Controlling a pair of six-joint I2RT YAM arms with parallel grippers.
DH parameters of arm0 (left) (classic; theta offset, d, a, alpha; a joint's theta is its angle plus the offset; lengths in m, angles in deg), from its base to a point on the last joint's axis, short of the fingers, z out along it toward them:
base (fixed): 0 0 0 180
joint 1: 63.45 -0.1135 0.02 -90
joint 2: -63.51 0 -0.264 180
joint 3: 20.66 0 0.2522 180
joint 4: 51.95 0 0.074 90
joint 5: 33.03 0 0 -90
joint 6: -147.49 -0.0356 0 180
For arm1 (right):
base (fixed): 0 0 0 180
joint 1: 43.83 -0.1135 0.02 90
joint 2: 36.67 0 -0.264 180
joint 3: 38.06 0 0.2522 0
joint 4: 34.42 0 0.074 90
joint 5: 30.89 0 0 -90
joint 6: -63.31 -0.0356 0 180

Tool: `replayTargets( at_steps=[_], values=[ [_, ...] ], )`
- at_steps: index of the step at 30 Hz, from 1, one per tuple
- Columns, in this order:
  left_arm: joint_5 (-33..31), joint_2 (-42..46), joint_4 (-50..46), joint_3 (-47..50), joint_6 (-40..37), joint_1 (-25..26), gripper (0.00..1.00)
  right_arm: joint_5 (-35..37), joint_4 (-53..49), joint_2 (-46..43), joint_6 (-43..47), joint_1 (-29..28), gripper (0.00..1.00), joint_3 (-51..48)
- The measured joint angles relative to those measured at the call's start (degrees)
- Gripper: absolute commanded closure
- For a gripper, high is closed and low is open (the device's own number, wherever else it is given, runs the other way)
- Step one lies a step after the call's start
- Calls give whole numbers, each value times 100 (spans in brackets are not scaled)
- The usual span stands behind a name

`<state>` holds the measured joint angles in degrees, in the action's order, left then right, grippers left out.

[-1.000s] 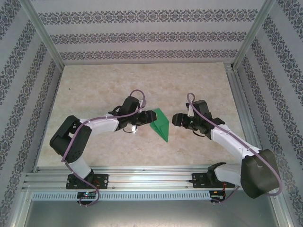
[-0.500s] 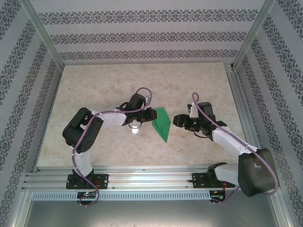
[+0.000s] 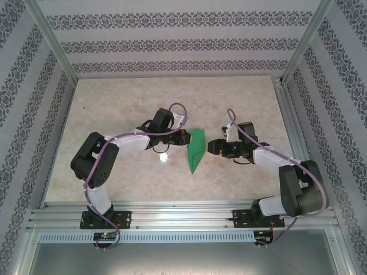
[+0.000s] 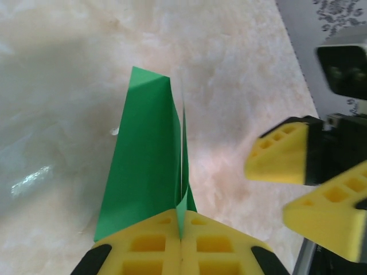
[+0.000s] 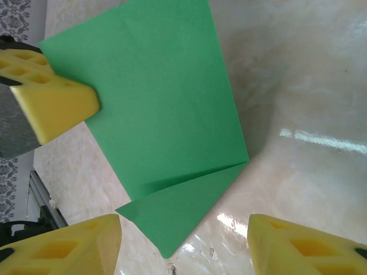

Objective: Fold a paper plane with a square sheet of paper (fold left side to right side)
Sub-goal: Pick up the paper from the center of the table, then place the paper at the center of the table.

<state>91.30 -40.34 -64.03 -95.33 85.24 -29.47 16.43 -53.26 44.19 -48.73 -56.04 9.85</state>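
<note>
A bright green paper (image 3: 196, 150), folded into a slim dart, lies near the middle of a pale marbled tabletop (image 3: 114, 103), its broad end away from the arm bases and its point toward them. In the right wrist view the paper (image 5: 160, 103) shows one wide flat panel, with a crease across its lower part and a triangular flap below that narrows to the tip. The left end effector (image 3: 184, 137) sits at the paper's left side near the broad end. In the left wrist view its yellow fingers (image 4: 149, 246) are pressed together, and this end effector (image 4: 180, 226) pinches a thin upright fold of the paper (image 4: 146, 160) between them. The right end effector (image 3: 211, 146) is just beside the paper's right edge, its jaws apart and holding nothing. In its own wrist view, the right end effector (image 5: 183, 240) has its yellow fingertips (image 5: 86, 240) spread to either side of the paper's tip.
</note>
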Motion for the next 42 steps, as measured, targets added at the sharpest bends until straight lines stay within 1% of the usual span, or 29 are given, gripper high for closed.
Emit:
replayTargets(
  at_steps=[3, 9, 13, 17, 26, 27, 30, 33, 35, 37, 40, 42],
  values=[
    [273, 59, 24, 11, -168, -33, 100, -210, 195, 302, 55, 31, 41, 109],
    [544, 57, 24, 28, -321, -63, 100, -501, 566, 835, 76, 74, 44, 315],
    [625, 57, 24, 33, -378, -98, 100, -695, 859, 1141, 46, 74, 51, 378],
    [667, 57, 24, 33, -422, -98, 100, -852, 1161, 1309, -98, 74, 61, 385],
    [649, 31, 17, 33, -516, -162, 100, -925, 1235, 1318, -164, 74, 98, 398],
    [623, 22, 7, 33, -533, -166, 93, -916, 1204, 1318, -142, 74, 100, 402],
    [533, 11, -81, 33, -649, -168, 57, -846, 1043, 1318, -83, 72, 100, 437],
    [319, 15, -245, 31, -769, -170, 39, -704, 813, 1307, -94, 70, 100, 450],
    [83, 81, -382, 44, -887, -170, 35, -560, 614, 1276, -146, 55, 100, 452],
    [-199, 332, -501, 153, -994, -170, 34, -385, 380, 1228, -240, -2, 100, 472],
    [-708, 1075, -645, 444, -1217, -107, 34, -122, 17, 1152, -476, -107, 100, 551],
    [-1073, 1674, -664, 654, -1377, 59, 35, 55, -232, 1097, -645, -195, 100, 629]
  ],
)
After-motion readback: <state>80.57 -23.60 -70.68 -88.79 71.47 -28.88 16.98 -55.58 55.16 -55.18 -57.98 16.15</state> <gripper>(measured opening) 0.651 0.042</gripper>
